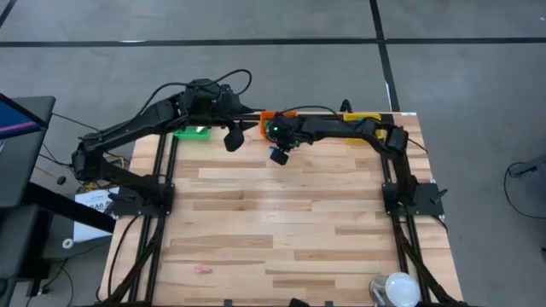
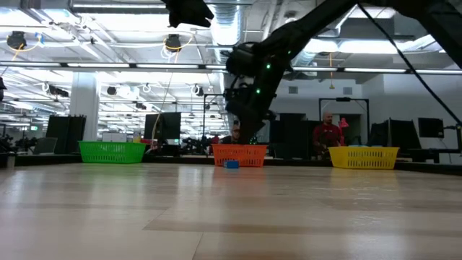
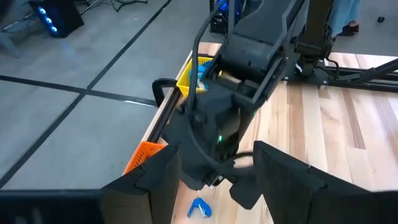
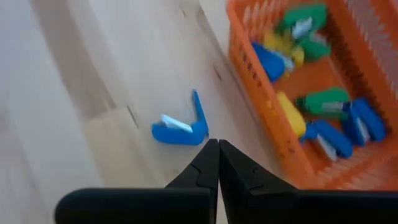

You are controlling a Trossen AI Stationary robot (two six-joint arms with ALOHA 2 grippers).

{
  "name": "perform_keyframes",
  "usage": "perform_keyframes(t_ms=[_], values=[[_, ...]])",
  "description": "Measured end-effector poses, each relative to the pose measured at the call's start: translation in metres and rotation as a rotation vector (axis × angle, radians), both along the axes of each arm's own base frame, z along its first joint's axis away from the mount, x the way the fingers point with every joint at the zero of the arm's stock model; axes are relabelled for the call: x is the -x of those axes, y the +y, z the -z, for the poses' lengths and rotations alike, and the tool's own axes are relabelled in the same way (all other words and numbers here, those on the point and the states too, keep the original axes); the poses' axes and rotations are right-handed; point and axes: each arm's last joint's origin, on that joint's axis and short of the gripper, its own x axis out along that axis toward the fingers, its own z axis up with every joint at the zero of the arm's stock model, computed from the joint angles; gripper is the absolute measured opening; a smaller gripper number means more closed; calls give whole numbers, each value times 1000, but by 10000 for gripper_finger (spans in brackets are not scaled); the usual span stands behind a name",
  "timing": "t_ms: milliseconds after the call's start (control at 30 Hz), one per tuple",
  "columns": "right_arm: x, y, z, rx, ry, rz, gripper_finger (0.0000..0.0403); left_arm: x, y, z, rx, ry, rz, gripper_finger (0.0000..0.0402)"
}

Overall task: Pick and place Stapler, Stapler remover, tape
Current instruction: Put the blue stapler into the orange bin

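Note:
A small blue hinged piece (image 4: 182,129), open in a V with a pale strip, lies on the table just in front of the orange bin (image 4: 273,112); stapler or stapler remover, I cannot tell. It also shows in the low view as the blue piece (image 2: 231,164). The bin holds several green, yellow and blue oblong pieces. My right gripper (image 4: 218,163) is shut and hangs slanting down above the table, close to the blue piece and apart from it. My left gripper (image 1: 232,138) stays open higher up, left of the orange bin (image 1: 267,119), with nothing between its fingers. The tape is out of view.
A green bin (image 2: 112,152) stands at the far edge to the left, a yellow bin (image 2: 363,157) to the right. A small pink scrap (image 1: 203,269) and a white round thing (image 1: 397,288) lie near the front edge. A person (image 2: 328,133) stands beyond the table.

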Motion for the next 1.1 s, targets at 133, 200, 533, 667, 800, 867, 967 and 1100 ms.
perform_keyframes(t_ms=[133,200,533,667,800,867,967,1100], values=[[-2,1,13,-8,50,51,0,0,0,0,0,0,0,191],[-4,0,15,-13,47,62,0,0,0,0,0,0,0,191],[-7,-4,19,10,22,84,0,0,0,0,-2,-3,0,191],[-4,-13,19,1,14,122,0,0,0,-1,-3,-7,0,191],[-2,-19,18,-24,-2,124,0,0,0,-1,-13,-5,5,191],[-2,-20,18,-39,-11,118,0,0,0,-1,-13,-5,5,191],[-3,-18,18,-55,-21,105,0,0,0,-1,-13,-5,5,191],[-5,-13,18,-58,-23,92,0,-1,0,-1,-14,-6,5,191]])
